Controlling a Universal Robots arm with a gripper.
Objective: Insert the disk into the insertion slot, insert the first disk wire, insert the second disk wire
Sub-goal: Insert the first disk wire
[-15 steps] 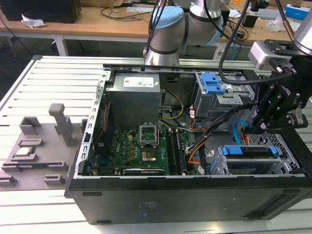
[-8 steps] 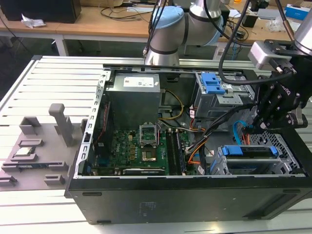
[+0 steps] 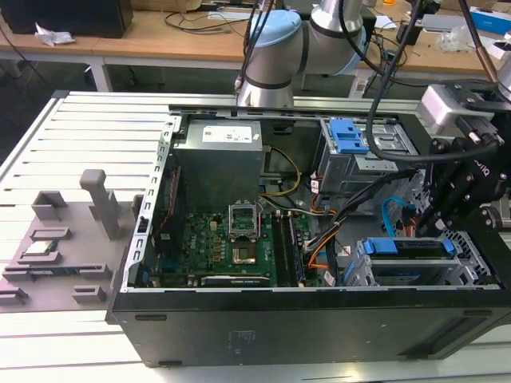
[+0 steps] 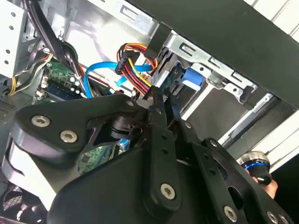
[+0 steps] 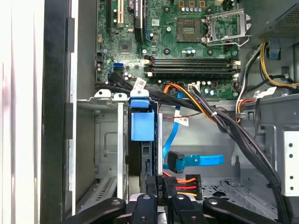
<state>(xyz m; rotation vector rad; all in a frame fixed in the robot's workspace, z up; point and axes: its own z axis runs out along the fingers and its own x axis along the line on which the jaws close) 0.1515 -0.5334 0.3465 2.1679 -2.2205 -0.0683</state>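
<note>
Claw (image 5: 161,201) pinches the wire plug (image 5: 161,183) beside the disk (image 5: 141,125) (blue-framed, seated in its slot (image 5: 105,140)); we see it at the case's (image 3: 239,335) four o'clock in the exterior view.

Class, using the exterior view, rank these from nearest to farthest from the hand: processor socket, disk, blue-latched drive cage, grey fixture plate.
From the hand:
1. The disk, just below it.
2. The blue-latched drive cage, at the back of the case.
3. The processor socket, in the middle of the case.
4. The grey fixture plate, outside the case, at the exterior view's far left.
</note>
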